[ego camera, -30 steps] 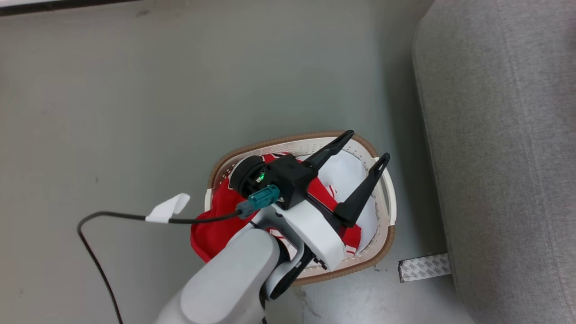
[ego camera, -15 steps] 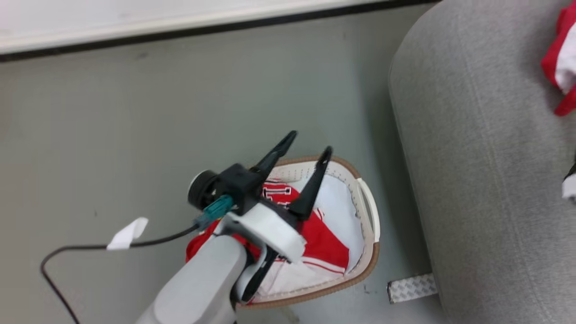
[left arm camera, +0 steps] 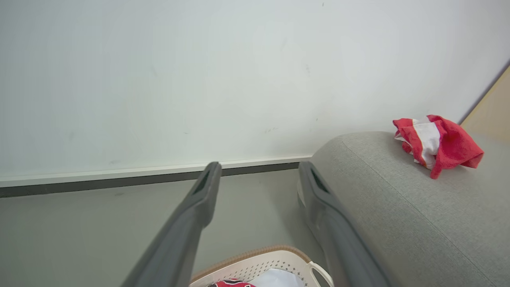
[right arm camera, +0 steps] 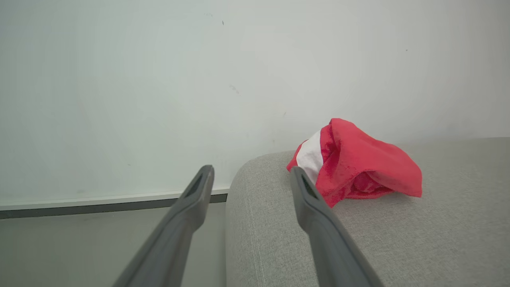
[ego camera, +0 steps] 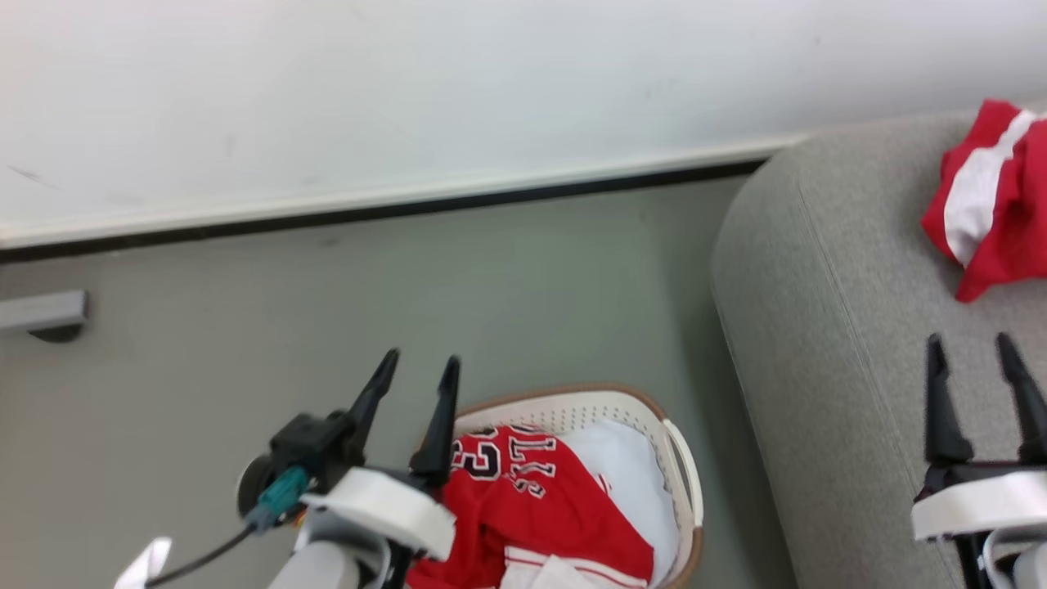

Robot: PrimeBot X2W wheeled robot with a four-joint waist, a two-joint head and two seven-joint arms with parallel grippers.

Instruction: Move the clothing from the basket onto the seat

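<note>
While the head view looks down past both arms, the left gripper (ego camera: pixel 421 357) hangs over the floor (ego camera: pixel 507 270) just beside the basket (ego camera: pixel 572 394), its two dark fingers apart with nothing between them. A red jersey (ego camera: pixel 523 499) with black-and-white lettering lies in the basket, partly over a white pad (ego camera: pixel 634 466). To the right, the right gripper (ego camera: pixel 968 339) sits above the grey seat (ego camera: pixel 818 286), fingers likewise spread and empty. A crumpled red-and-white garment (ego camera: pixel 994 196) rests on the seat beyond those fingertips, apart from them. A dark cable (ego camera: pixel 204 556) trails from the left wrist.

From the left wrist, the left gripper (left arm camera: pixel 259 167) points toward the pale wall (left arm camera: pixel 199 79), fingers wide apart and holding nothing. The basket (left arm camera: pixel 259 263) rim shows below them, with a sliver of the red jersey (left arm camera: pixel 231 284) inside. The seat (left arm camera: pixel 378 191) rises at right, carrying the red-and-white garment (left arm camera: pixel 438 143).

From the right wrist, the right gripper (right arm camera: pixel 251 170) stands open and empty. The red-and-white garment (right arm camera: pixel 358 171) lies loose on the seat (right arm camera: pixel 398 231), just past the right-hand finger; I cannot tell whether that finger touches it.
</note>
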